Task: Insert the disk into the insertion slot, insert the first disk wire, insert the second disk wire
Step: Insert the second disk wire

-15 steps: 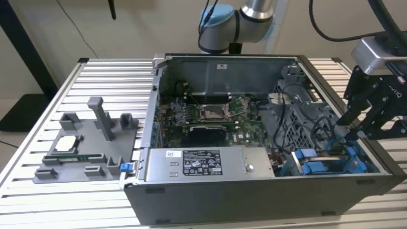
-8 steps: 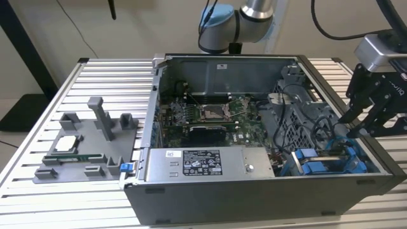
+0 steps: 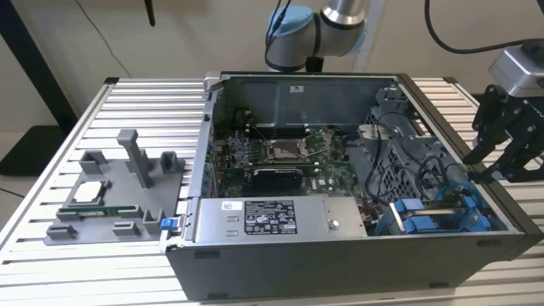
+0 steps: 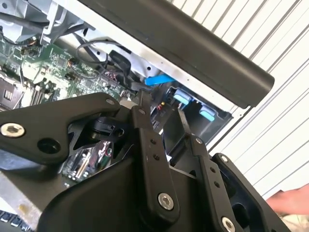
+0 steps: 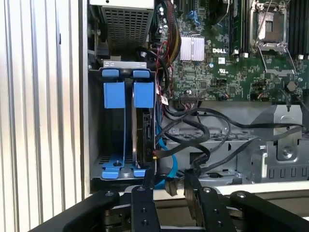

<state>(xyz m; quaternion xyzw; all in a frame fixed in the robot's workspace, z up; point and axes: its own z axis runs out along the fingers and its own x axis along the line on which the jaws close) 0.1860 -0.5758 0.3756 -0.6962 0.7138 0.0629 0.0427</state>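
In the exterior view the gripper [image 3: 497,162] hangs at the exterior view's right, over the right wall of the open computer case [image 3: 340,268]. The frame edge cuts part of it off. The disk [image 3: 442,206] stands on edge in the insertion slot [image 3: 429,224] at the case's near right corner, largely masked by its blue carrier.

In the second wrist view the gripper [image 4: 163,108] has its own black links covering most of the bay. Its fingers [image 4: 141,126] stand parted with nothing clamped between them.

In the first wrist view the disk [image 5: 145,130] sits edge-on inside the insertion slot [image 5: 108,140]. A blue wire [image 5: 162,150] runs just beside it toward the gap at the gripper [image 5: 169,180]. Whether its plug is seated in the disk cannot be made out.
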